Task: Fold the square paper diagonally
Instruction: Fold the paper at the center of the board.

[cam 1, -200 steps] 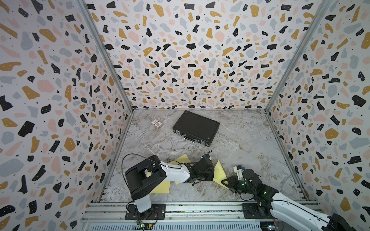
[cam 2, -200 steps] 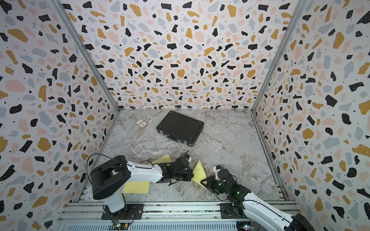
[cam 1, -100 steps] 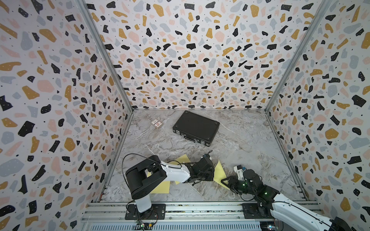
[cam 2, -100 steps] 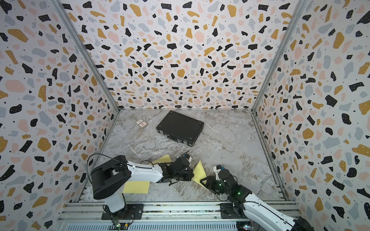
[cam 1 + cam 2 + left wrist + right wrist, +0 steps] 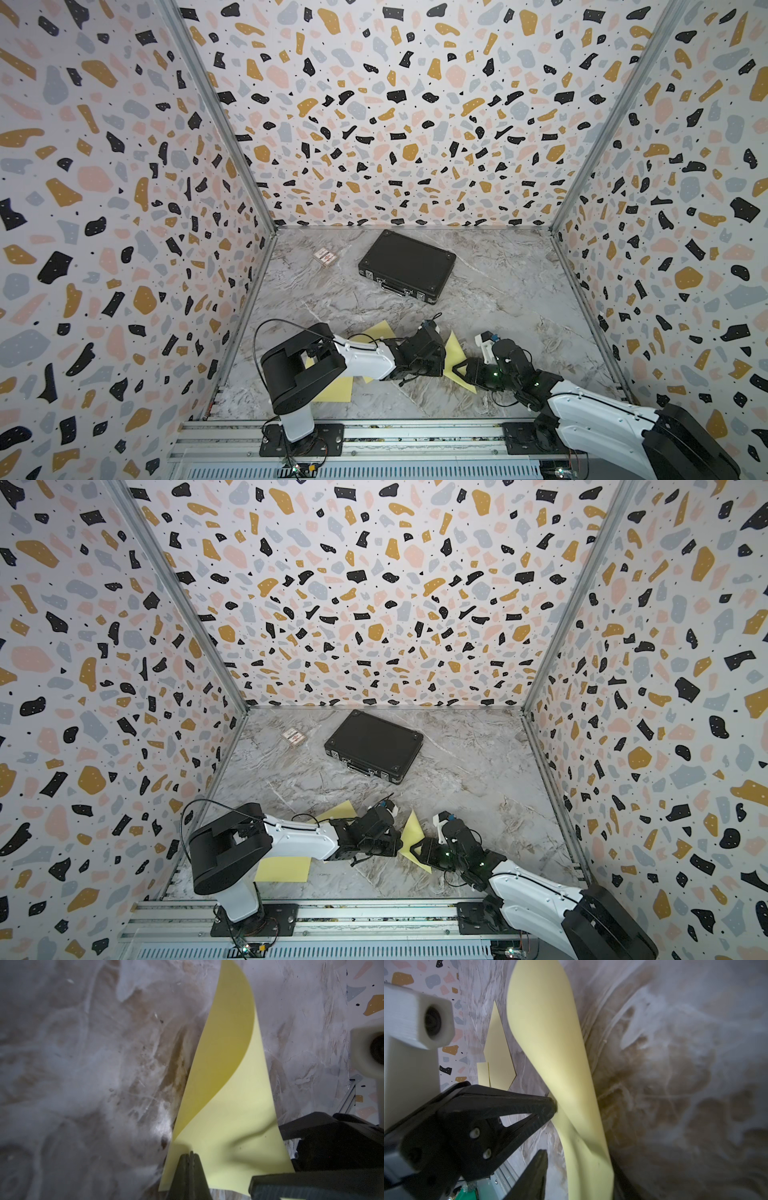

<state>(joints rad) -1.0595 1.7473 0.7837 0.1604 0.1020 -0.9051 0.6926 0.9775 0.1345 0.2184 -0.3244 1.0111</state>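
Paper rises curled above the tabletop near its front edge in both top views, between the two arms. We see the left pincer at one side of it and the right pincer at the other. More yellow sheets lie under the left arm, and a black case sits well behind. In the left wrist view the left pincer is clenched on the edge of the paper. In the right wrist view the paper runs between the right pincer's fingers; we find them released, one standing clear of it.
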